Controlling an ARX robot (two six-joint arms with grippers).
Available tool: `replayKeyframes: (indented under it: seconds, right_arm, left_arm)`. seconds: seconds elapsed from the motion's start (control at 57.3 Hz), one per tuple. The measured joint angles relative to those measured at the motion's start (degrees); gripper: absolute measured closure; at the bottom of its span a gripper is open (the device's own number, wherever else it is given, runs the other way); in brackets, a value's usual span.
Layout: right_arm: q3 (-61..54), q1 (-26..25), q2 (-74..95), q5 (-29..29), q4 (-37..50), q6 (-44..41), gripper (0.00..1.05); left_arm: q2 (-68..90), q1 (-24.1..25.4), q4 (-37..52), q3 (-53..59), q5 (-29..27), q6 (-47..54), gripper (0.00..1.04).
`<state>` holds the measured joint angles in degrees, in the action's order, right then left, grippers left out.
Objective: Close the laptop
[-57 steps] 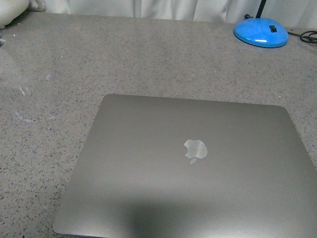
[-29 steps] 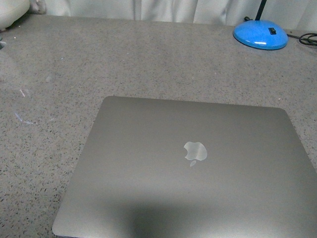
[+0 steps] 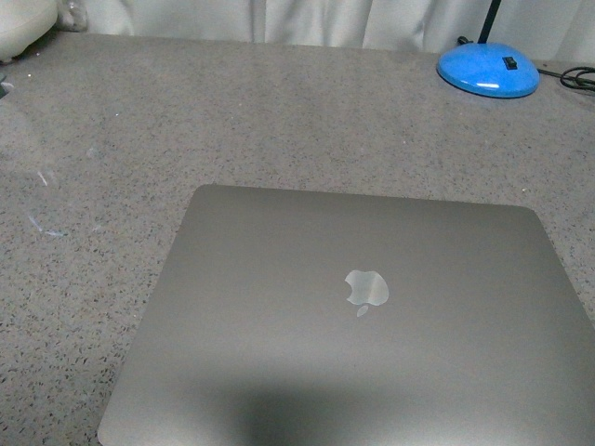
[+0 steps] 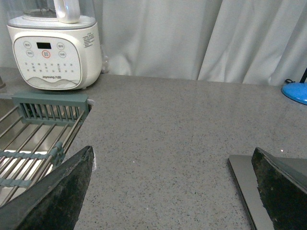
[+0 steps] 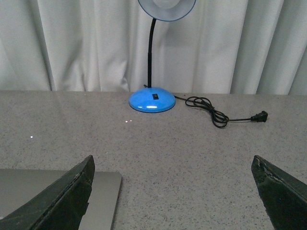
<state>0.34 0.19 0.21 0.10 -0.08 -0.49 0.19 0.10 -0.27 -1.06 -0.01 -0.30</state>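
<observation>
The laptop (image 3: 353, 316) lies shut and flat on the grey speckled counter (image 3: 279, 111), lid up, its shiny apple logo showing. Neither arm shows in the front view. In the left wrist view my left gripper (image 4: 172, 191) is open and empty over bare counter, with an edge of the laptop (image 4: 244, 187) beside one finger. In the right wrist view my right gripper (image 5: 172, 191) is open and empty, with a corner of the laptop (image 5: 103, 191) beside one finger.
A blue desk lamp base (image 3: 488, 71) stands at the back right, with its cord and plug (image 5: 225, 115) lying on the counter. A white blender appliance (image 4: 55, 48) and a sink with a rack (image 4: 33, 139) are at the left. White curtains hang behind.
In the front view the laptop and the lamp base sit slightly lower in the picture than a second ago. Nothing was taken hold of or let go.
</observation>
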Motion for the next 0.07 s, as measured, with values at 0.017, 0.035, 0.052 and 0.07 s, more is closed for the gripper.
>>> replayKeyframes:
  seconds: [0.017,0.035,0.052,0.07]
  right_arm:
    - [0.0,0.0,0.0,0.0,0.0,0.0,0.09]
    - [0.0,0.0,0.0,0.0,0.0,0.0,0.09]
    - [0.0,0.0,0.0,0.02,0.0,0.0,0.09]
    - [0.0,0.0,0.0,0.0,0.0,0.0,0.09]
  left_arm:
    - [0.0,0.0,0.0,0.0,0.0,0.0,0.06]
    - [0.0,0.0,0.0,0.0,0.0,0.0,0.06]
    - [0.0,0.0,0.0,0.0,0.0,0.0,0.06]
    - [0.0,0.0,0.0,0.0,0.0,0.02,0.06]
